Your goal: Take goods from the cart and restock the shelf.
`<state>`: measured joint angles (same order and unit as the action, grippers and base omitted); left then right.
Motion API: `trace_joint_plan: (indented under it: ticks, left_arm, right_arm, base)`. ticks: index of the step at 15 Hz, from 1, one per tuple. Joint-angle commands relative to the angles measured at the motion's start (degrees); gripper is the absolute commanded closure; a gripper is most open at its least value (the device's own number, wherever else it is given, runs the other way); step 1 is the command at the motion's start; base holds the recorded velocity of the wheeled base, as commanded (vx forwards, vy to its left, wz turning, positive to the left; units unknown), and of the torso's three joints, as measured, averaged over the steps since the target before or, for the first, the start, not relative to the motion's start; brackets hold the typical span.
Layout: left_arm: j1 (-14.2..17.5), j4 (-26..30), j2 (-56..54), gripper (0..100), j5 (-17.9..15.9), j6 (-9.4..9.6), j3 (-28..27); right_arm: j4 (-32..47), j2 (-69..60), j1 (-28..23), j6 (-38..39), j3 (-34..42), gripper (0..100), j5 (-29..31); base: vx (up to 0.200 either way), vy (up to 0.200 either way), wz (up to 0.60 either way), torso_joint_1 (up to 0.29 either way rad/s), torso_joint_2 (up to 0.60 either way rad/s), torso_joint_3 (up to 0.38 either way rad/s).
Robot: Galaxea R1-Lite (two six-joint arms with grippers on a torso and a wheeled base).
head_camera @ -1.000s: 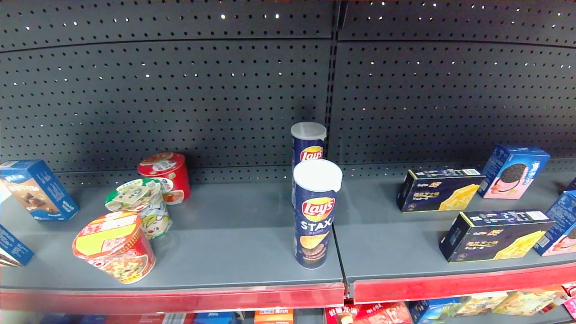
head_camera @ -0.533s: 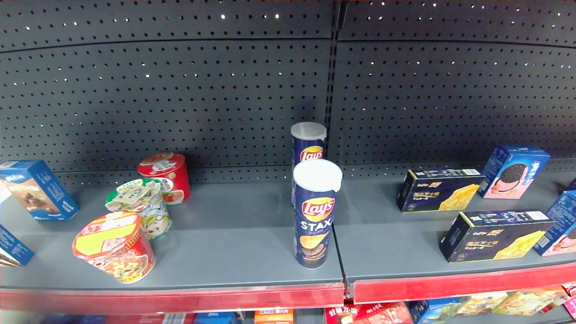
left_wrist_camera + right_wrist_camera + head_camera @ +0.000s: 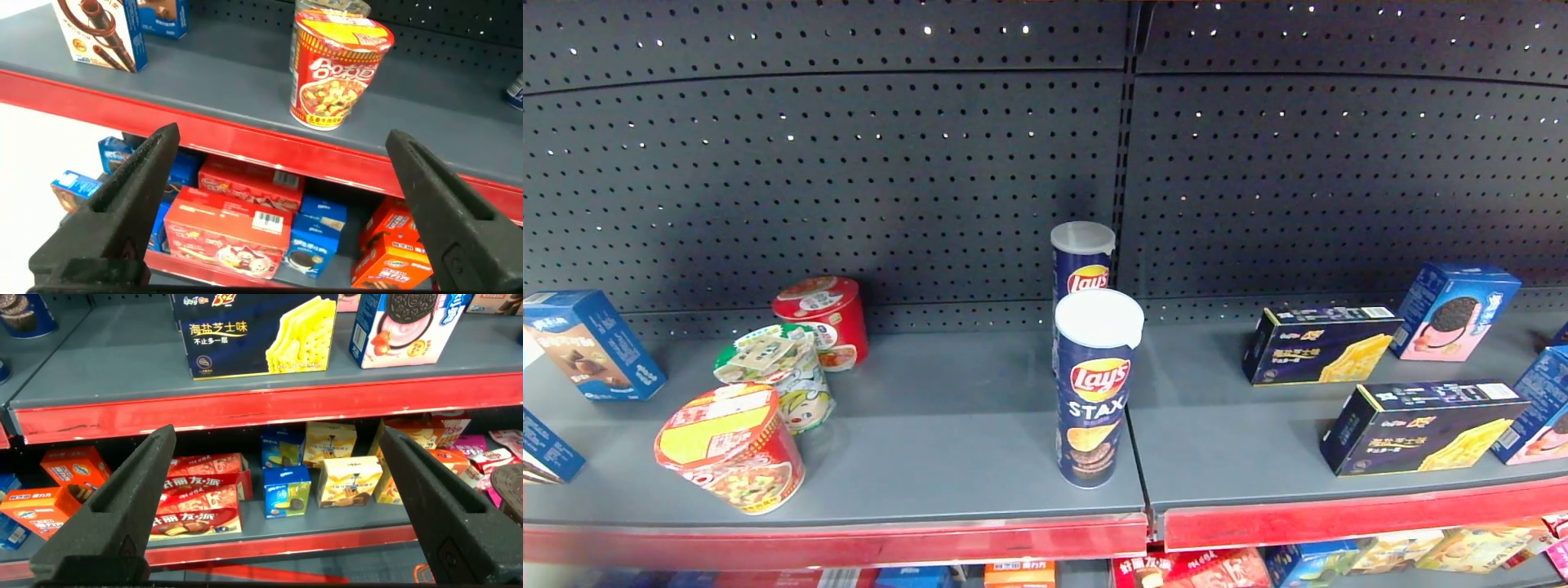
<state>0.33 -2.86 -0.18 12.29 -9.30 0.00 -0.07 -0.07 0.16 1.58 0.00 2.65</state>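
Note:
On the grey shelf (image 3: 947,433) two blue chip cans stand upright at the middle: the front chip can (image 3: 1093,390) near the red edge, the rear chip can (image 3: 1082,263) against the back panel. My left gripper (image 3: 282,212) hangs open and empty in front of the shelf's red lip, below a red noodle cup (image 3: 337,65). My right gripper (image 3: 282,510) is open and empty too, in front of the lower shelf, below a dark cracker box (image 3: 253,333).
Three noodle cups (image 3: 768,392) stand upright at the left, with blue boxes (image 3: 592,343) beyond them. Dark cracker boxes (image 3: 1421,425) and blue cookie boxes (image 3: 1454,310) fill the right. The lower shelf (image 3: 286,531) holds several boxes. Bare shelf lies between cups and cans.

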Motion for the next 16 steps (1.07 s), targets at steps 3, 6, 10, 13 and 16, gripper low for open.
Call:
trace_joint_plan:
  ticks: [3, 6, 10, 13, 16]
  left_arm:
    - [0.0, 0.0, 0.2, 0, 0.0, -0.01, 0.0]
    - [0.0, 0.0, 0.2, 0, 0.0, -0.1, 0.0]
    - [0.0, 0.0, 0.2, 0, 0.1, -0.01, 0.0]
    - [0.0, 0.0, 0.2, 0, 0.1, -0.01, 0.0]
    - [0.0, 0.0, 0.2, 0, 0.1, -0.01, 0.0]
  right_arm:
    - [0.1, 0.1, 0.0, -0.1, 0.0, 0, -0.1]
    - [0.2, 0.1, 0.0, -1.3, 0.0, 0, -0.4]
    - [0.2, 0.1, 0.0, -1.3, 0.0, 0, -0.4]
    - [0.2, 0.1, 0.0, -1.3, 0.0, 0, -0.4]
    - [0.2, 0.1, 0.0, -1.3, 0.0, 0, -0.4]
  base:
    - [0.0, 0.0, 0.0, 0.0, 0.0, 0.0]
    - [0.0, 0.0, 0.0, 0.0, 0.0, 0.0]
    - [0.0, 0.0, 0.0, 0.0, 0.0, 0.0]
    - [0.0, 0.0, 0.0, 0.0, 0.0, 0.0]
    - [0.0, 0.0, 0.0, 0.0, 0.0, 0.0]
